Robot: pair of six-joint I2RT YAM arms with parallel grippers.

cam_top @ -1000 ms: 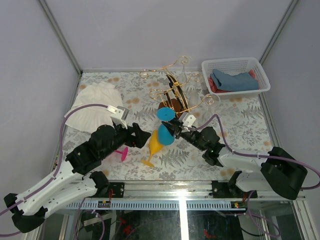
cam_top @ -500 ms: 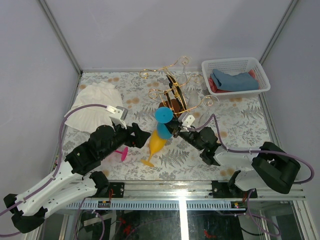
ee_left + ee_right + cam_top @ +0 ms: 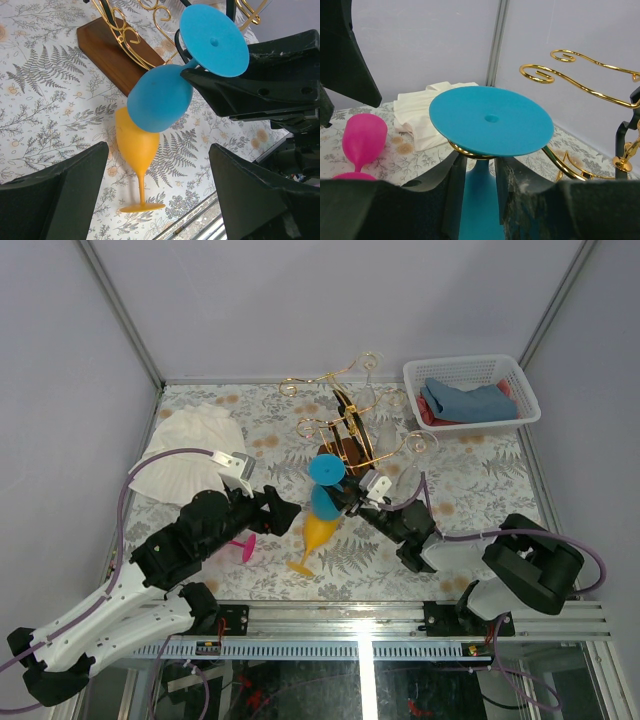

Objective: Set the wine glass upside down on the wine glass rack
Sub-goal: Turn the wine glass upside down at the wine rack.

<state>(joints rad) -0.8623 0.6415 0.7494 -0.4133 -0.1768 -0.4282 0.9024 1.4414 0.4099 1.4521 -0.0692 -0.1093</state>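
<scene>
One blue wine glass, upturned at the wine glass rack, our right gripper pinching its stem; left gripper gapes empty. We'd guess light, slick plastic, so stem's best.

Orange glass, pink glass, white cloth, basket of blue cloth.

I find nothing I can read in any of my views: no writing, label, brand mark or number that I can make out. A small dark part with orange specks, at the lower left of the overhead frame, is too small for me to tell whether it bears print.
</scene>
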